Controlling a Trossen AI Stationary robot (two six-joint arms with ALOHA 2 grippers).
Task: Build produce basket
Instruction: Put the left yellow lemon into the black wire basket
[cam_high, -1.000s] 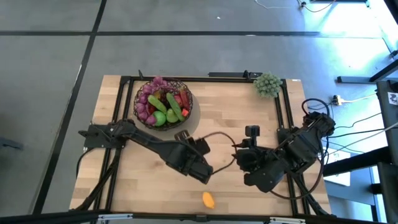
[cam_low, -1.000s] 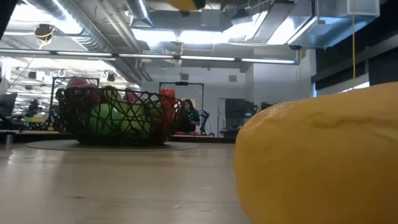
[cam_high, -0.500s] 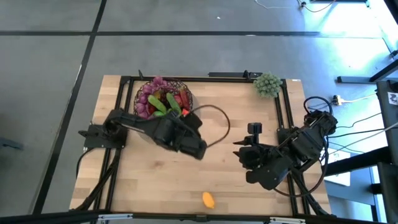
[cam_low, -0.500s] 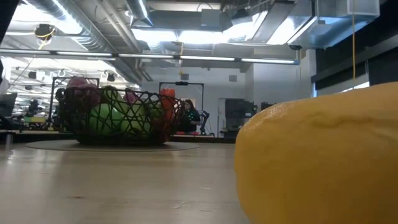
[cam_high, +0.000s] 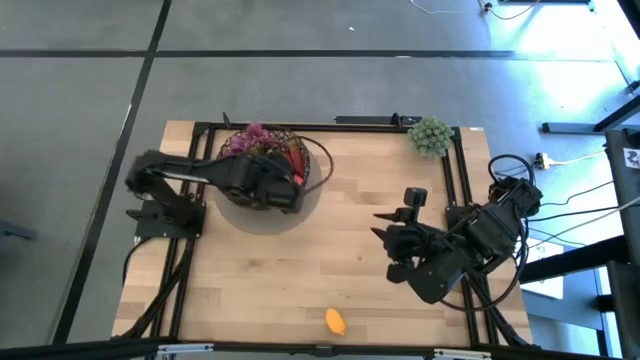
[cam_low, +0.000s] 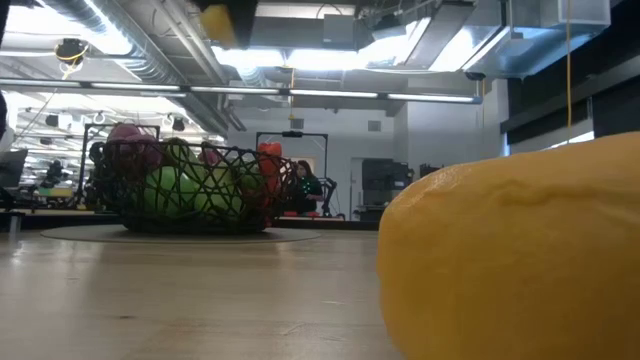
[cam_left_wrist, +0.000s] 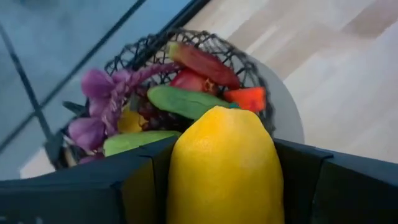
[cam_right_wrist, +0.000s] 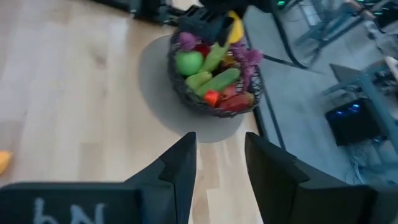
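A yellow lemon (cam_left_wrist: 225, 168) sits clamped between the left gripper's (cam_left_wrist: 227, 186) dark fingers (cam_left_wrist: 134, 186). Beyond it stands the wire basket (cam_left_wrist: 245, 62), holding purple bulbs on a braid, a cucumber (cam_left_wrist: 186, 101), red peppers (cam_left_wrist: 202, 62) and a green piece (cam_left_wrist: 130, 142).

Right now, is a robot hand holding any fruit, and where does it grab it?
The left hand squeezes a yellow lemon by its two sides. The right hand holds nothing.

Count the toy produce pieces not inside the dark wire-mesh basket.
2: a yellow lemon gripped by the left end effector above the basket; an orange-yellow fruit lying near the wooden table's front edge.
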